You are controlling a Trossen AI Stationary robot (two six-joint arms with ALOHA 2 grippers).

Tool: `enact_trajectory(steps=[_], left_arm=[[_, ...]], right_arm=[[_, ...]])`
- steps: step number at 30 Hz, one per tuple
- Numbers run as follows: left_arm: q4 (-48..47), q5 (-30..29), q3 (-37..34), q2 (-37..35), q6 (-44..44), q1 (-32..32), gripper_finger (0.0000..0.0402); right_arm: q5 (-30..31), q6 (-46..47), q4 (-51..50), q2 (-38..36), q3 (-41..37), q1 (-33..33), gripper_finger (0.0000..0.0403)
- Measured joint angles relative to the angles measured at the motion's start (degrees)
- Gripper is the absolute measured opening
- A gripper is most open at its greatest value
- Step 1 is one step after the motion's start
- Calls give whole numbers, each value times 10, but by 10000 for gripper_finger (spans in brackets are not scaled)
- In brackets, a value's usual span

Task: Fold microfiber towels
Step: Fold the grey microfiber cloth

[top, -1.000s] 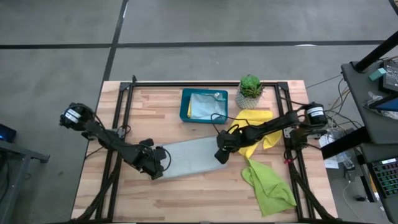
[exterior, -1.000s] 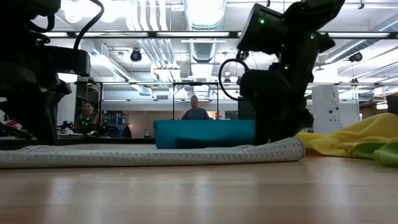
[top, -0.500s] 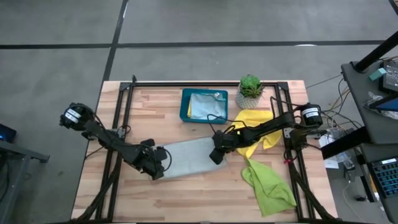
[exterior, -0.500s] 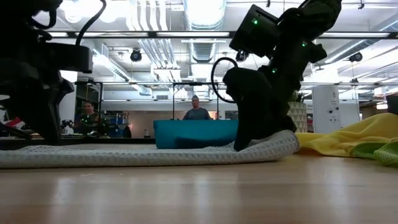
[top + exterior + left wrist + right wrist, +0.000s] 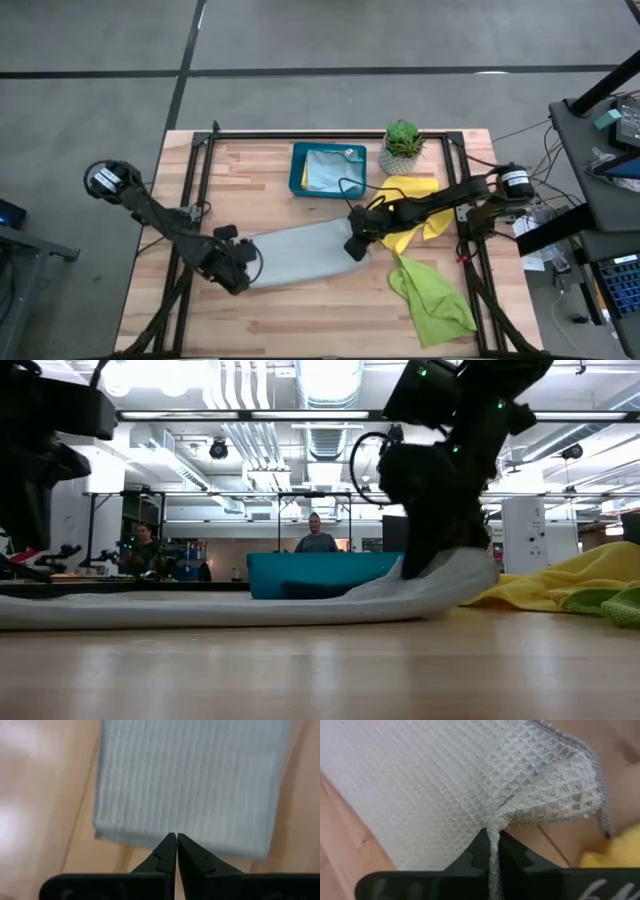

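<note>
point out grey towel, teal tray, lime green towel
grey towel [image 5: 300, 252]: high view, middle of the flat part.
teal tray [image 5: 296, 172]: high view, left rim.
lime green towel [image 5: 432, 300]: high view, centre of the crumpled cloth.

Grey towel [image 5: 200, 610] hides the teal tray's [image 5: 300, 568] base (low view)

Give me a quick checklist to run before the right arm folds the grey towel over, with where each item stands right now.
1. Right pincer shut on the grey towel edge: ok.
2. That end raised off the table: ok, low view shows it lifted.
3. Left pincer shut at the towel's opposite end: ok; whether it holds cloth: cannot tell.
4. Yellow towel clear of the grey towel: cannot tell, it lies right beside the grip.
5. Lime green towel out of the fold path: ok.
6. Teal tray and potted plant away from the fold: ok.
</note>
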Motion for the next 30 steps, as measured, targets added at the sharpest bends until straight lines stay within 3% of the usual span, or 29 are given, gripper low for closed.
enact_trajectory(steps=[9,13,23,30], left_arm=[[4,9,-5,18,-4,-14,1],[7,28,-11,20,0,-18,1],[174,9,-72,20,50,-18,1],[288,-25,-132,20,49,-18,1]], right_arm=[[7,27,-156,-83,17,-20,13],[9,45,-174,-90,44,-11,12],[-58,37,7,17,108,-1,12],[-56,27,115,138,194,-1,12]])
